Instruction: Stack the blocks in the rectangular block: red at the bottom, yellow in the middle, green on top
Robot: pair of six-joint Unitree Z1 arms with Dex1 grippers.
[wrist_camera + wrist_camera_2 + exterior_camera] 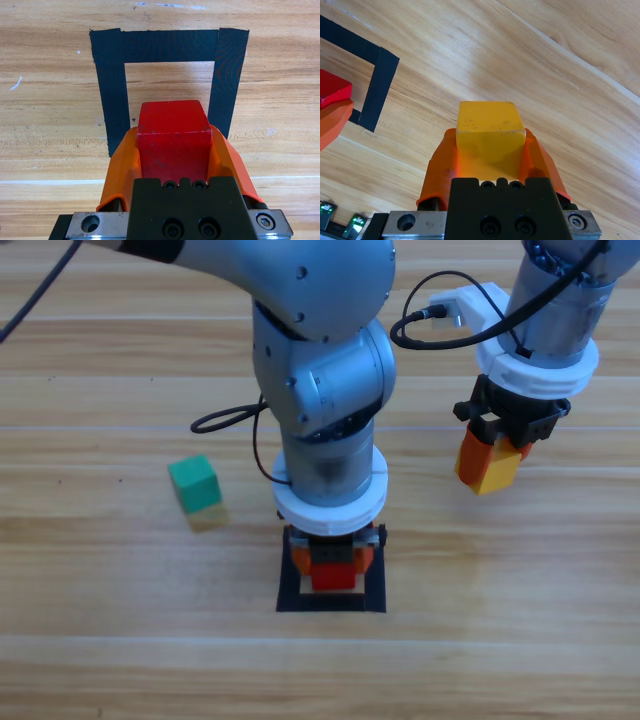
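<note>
Table of pale wood fills my overhead feed, both grey arms reaching down over it. At centre I have the left gripper lowered into the black tape square, its orange jaws clamped on the red cube, which sits over the square's bare wooden middle. To the right, well apart from the square, my right gripper hangs above the bare wood with its jaws closed on the yellow cube. Left of the square, the green cube is alone on the tabletop, untouched.
</note>
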